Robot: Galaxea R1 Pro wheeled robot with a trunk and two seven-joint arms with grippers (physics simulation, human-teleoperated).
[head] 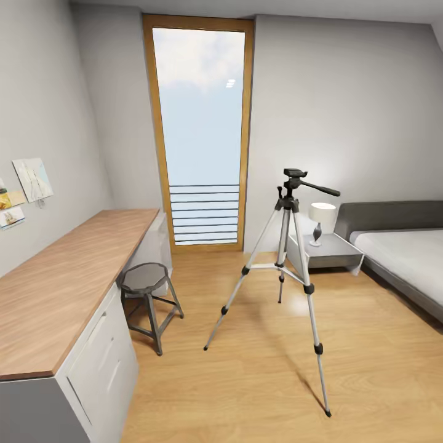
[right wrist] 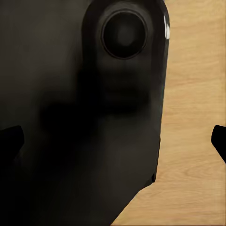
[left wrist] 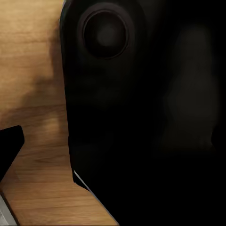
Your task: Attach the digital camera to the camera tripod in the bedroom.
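Observation:
The camera tripod [head: 287,204] stands upright on the light wood floor in the middle of the bedroom. It has silver legs spread wide and a black head with its pan handle pointing right. The digital camera is out of view. In the left wrist view, my left gripper [left wrist: 113,146] looks down past a black rounded robot part [left wrist: 141,117] at the floor, with one fingertip [left wrist: 9,146] at the frame's edge. My right gripper [right wrist: 115,143] has its two fingertips [right wrist: 9,141] far apart at both edges, with nothing held between them.
A long wooden desk [head: 67,277] on white cabinets runs along the left wall, with a low grey stool [head: 145,278] beside it. A tall window [head: 200,123] is in the far wall. A grey nightstand [head: 329,251] with a lamp [head: 321,218] and the bed [head: 406,252] stand at the right.

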